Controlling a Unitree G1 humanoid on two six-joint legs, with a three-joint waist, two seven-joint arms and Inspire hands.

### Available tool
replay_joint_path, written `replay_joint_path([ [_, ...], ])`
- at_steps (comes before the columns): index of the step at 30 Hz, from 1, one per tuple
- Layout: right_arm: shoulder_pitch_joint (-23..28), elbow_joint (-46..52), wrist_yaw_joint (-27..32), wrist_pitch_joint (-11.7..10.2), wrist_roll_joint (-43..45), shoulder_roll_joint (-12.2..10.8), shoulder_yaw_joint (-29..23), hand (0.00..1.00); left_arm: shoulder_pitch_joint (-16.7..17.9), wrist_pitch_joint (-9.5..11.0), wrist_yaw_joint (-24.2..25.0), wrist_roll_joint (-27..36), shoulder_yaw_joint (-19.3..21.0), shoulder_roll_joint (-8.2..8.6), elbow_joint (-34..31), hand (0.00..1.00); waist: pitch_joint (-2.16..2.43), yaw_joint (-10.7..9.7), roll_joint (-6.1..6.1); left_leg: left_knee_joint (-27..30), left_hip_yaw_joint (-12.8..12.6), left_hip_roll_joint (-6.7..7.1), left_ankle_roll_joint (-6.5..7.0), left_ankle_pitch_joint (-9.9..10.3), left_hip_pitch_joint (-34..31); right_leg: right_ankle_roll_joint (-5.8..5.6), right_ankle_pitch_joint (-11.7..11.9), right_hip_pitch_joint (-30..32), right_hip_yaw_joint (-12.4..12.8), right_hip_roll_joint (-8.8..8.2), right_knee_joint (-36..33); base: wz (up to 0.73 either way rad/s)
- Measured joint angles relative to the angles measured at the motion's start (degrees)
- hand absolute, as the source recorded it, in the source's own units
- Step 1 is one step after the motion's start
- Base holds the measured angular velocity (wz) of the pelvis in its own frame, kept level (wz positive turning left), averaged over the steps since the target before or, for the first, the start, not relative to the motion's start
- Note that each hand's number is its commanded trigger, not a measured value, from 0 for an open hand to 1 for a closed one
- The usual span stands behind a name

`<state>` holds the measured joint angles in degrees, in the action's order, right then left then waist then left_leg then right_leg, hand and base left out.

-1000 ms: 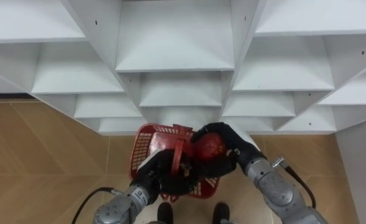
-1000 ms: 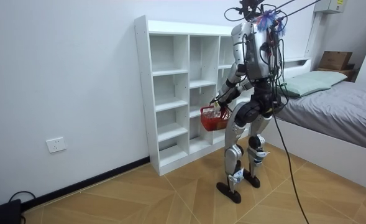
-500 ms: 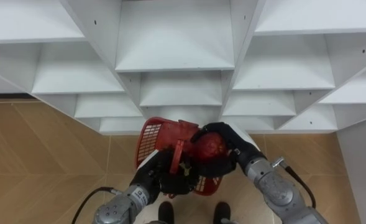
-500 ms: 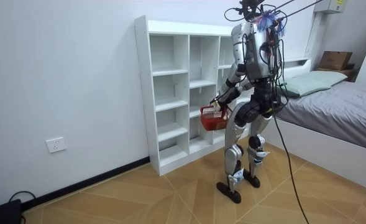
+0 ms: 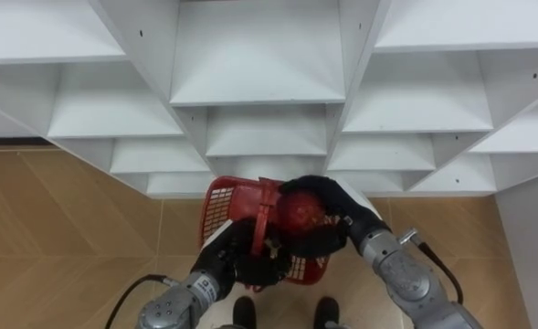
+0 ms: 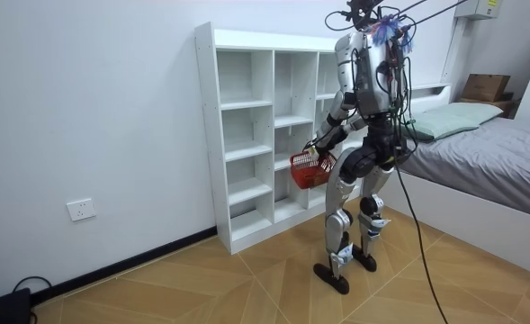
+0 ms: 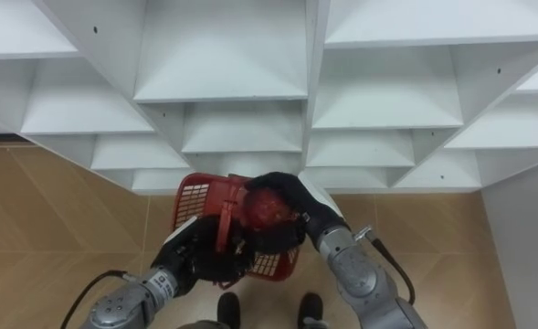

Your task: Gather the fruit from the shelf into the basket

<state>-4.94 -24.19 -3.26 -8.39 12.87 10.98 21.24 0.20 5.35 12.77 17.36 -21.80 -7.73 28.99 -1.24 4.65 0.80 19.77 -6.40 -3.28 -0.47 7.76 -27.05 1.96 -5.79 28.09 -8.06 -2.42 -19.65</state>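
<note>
No text, number or sign can be read on the closet [image 5: 259,55] or basket [image 5: 218,206]

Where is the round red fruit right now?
Low in the middle of the left eye view, the round red fruit is gripped by the right hand, just over the red plastic basket that the left hand holds.

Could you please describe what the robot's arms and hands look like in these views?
The left hand and the right hand are both black, with slim fingers. Behind them, the left forearm and the right forearm are rounded silvery-grey metal with darker bands near the wrists. A dark cable loops beside the left forearm. A second cable runs along the right one.
</note>
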Motion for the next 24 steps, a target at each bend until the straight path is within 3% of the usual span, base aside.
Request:
replay_joint_path([
  [24,-0.6,-0.3,0.1,-0.3,1.2,-0.2,0.0,0.00,-0.1,-0.1,-0.2,-0.1,0.3,0.03,-0.1,1.00,-0.25,-0.5,-0.44,-0.2,-0.6,-0.02,0.01,0.0,0.4,-0.02,0.0,-0.1,0.0,-0.45,-0.1,0.00],
])
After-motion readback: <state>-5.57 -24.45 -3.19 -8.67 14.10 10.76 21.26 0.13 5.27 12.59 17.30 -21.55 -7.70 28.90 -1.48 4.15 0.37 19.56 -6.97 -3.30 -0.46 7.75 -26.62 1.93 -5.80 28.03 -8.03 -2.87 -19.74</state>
